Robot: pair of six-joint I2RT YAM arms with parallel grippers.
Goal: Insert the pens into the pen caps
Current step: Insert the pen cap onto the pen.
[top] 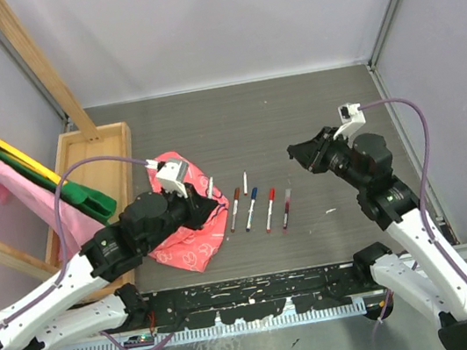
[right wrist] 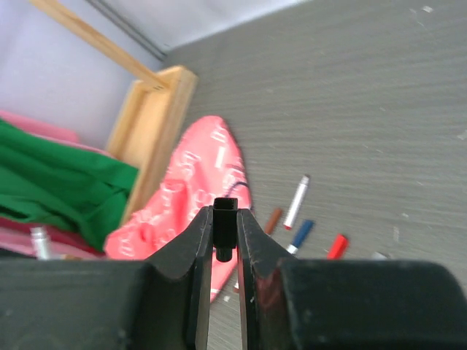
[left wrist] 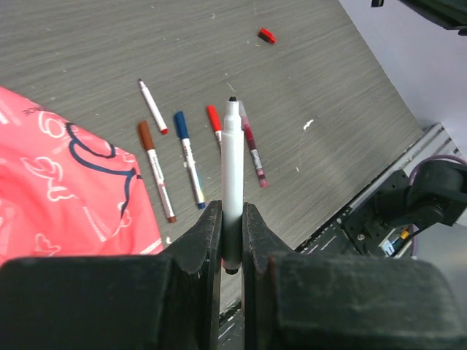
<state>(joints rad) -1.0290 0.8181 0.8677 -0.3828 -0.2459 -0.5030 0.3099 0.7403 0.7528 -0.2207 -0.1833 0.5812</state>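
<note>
My left gripper (top: 212,196) is shut on a white-barrelled pen (left wrist: 232,168) with a bare black tip pointing away, held above the table near the pink cloth's edge. My right gripper (top: 295,154) is shut on a small black pen cap (right wrist: 225,216), its open end facing outward, raised above the table right of the pens. On the table lie a brown-capped pen (left wrist: 155,171), a blue-capped pen (left wrist: 188,159), a red-capped pen (left wrist: 213,119), a dark red pen (left wrist: 252,149) and an uncapped red-tipped pen (left wrist: 153,106). A loose red cap (left wrist: 267,35) lies farther off.
A pink patterned cloth (top: 190,226) lies under the left arm. A wooden tray (top: 94,161) stands at the left, with green and pink cloths (top: 0,159) on a wooden rack beside it. A metal rail (top: 263,303) runs along the near edge.
</note>
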